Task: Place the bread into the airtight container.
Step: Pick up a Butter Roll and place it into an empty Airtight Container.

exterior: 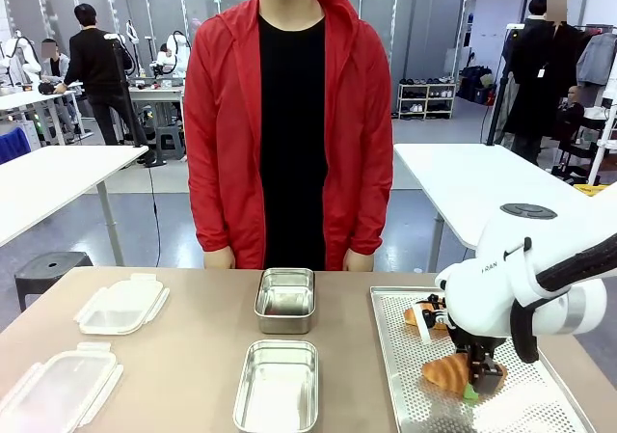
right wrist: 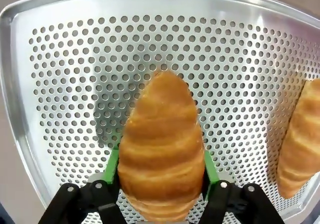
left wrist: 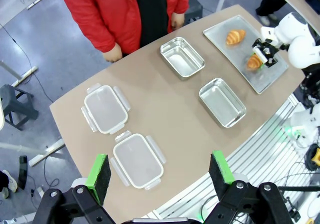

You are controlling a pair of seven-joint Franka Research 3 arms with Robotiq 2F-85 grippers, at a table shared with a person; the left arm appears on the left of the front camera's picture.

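Note:
The bread, a golden croissant (right wrist: 161, 149), sits low over the perforated metal tray (right wrist: 75, 59), and my right gripper (right wrist: 161, 170) is shut on it, one green pad pressed to each side. From the front, that gripper (exterior: 472, 380) holds the croissant (exterior: 447, 371) at the tray's near part. Another croissant (exterior: 421, 315) lies farther back on the tray. Two open steel containers (exterior: 284, 299) (exterior: 278, 387) stand mid-table, left of the tray. My left gripper (left wrist: 160, 171) hangs open high above the table, holding nothing.
Two clear plastic lids (exterior: 121, 304) (exterior: 56, 388) lie on the table's left side. A person in a red jacket (exterior: 289, 115) stands at the far edge, hands down by the table. The tray's raised rim (exterior: 378, 356) borders the right side.

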